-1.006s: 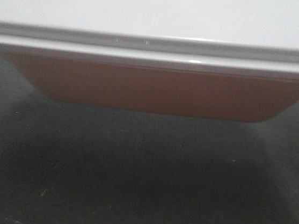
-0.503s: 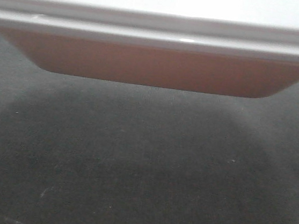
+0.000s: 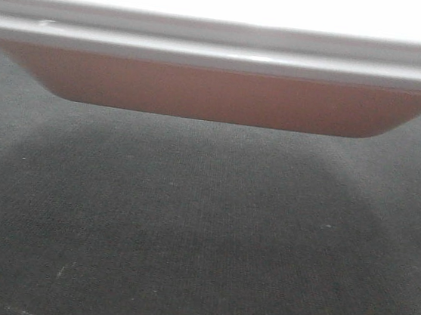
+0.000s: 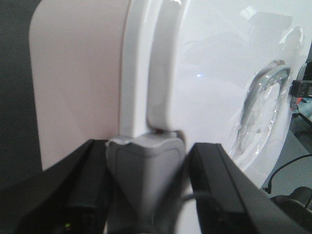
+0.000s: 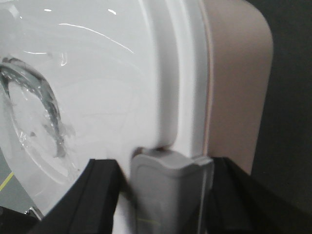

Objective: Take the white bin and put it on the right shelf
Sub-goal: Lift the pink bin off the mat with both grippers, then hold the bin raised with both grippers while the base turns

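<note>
Exterior front-facing view: a large rounded white bin (image 3: 218,94) of translucent pinkish plastic spans the upper frame. Its glossy lid rim sits above the wall, and it hangs over dark grey carpet (image 3: 201,240).
Left gripper (image 4: 146,146): narrow, its black fingers pinching a grey plastic latch (image 4: 144,178) on the bin's lid edge at lower centre. The pinkish wall is at left and the clear taped window patch (image 4: 263,107) at right.
Right gripper (image 5: 163,168): narrow, clamped on a second grey latch (image 5: 168,190) at lower centre. The window patch is at left and the wall at right.

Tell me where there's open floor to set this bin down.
The dark carpet under the white bin is bare across the front view. The bin's ends are crowded: left gripper and right gripper clamp its gray latches.
</note>
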Controlling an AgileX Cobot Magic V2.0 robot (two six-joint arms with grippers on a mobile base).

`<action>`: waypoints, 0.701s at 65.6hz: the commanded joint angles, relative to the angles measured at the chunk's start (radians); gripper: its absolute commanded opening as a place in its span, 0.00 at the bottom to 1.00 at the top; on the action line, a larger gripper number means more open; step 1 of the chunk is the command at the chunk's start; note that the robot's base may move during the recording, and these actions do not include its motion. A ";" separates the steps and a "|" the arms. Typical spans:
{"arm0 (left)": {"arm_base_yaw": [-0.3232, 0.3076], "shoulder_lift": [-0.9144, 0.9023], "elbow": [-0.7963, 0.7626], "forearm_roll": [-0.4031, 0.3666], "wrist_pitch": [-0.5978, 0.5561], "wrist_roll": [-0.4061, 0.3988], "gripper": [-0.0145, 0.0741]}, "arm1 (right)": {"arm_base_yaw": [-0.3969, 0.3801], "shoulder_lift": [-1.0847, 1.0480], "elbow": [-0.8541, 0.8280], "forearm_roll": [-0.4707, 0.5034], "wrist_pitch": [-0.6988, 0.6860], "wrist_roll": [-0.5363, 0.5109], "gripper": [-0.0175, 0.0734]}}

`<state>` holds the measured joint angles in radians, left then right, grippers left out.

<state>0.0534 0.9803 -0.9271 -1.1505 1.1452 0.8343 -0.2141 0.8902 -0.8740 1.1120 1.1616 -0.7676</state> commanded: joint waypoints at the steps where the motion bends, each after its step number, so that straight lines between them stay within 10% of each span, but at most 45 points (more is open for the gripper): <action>1: -0.019 -0.022 -0.032 -0.151 0.078 0.012 0.40 | 0.009 -0.016 -0.027 0.153 0.157 -0.016 0.57; 46: -0.019 -0.022 -0.032 -0.140 0.067 0.012 0.40 | 0.009 -0.016 -0.027 0.153 0.134 -0.016 0.57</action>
<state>0.0534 0.9803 -0.9271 -1.1447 1.1452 0.8343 -0.2141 0.8902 -0.8740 1.1103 1.1652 -0.7686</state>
